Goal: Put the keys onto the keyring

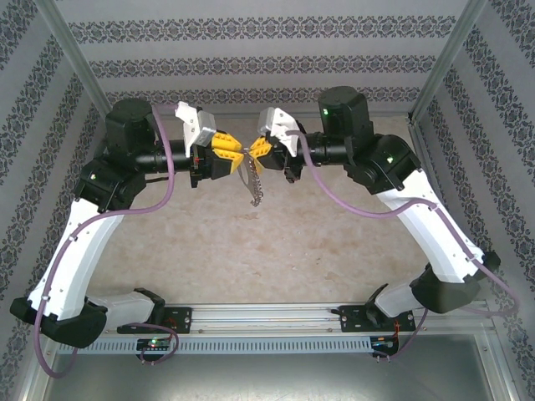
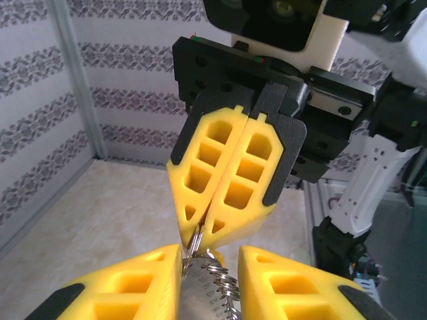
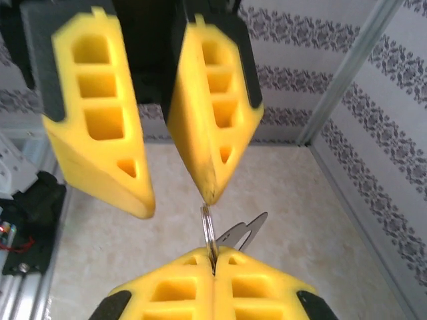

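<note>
Above beige counter (image 1: 276, 242): right claw (image 3: 213, 257) clamps thin silvery keyring (image 3: 208, 223); left claw (image 2: 210, 252) parted around silver-grey metal keys (image 2: 212, 297). Ring likely stiff, slippery: pinch flat sides.

Bare tabletop (image 1: 276, 251) beneath the dangling keys (image 1: 253, 188); patterned walls (image 1: 251, 67) well apart on three sides.

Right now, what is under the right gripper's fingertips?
The keyring is pinched in the shut right gripper; below it the keys dangle in a jagged string above the table. The part of the ring inside that grip is covered.
</note>
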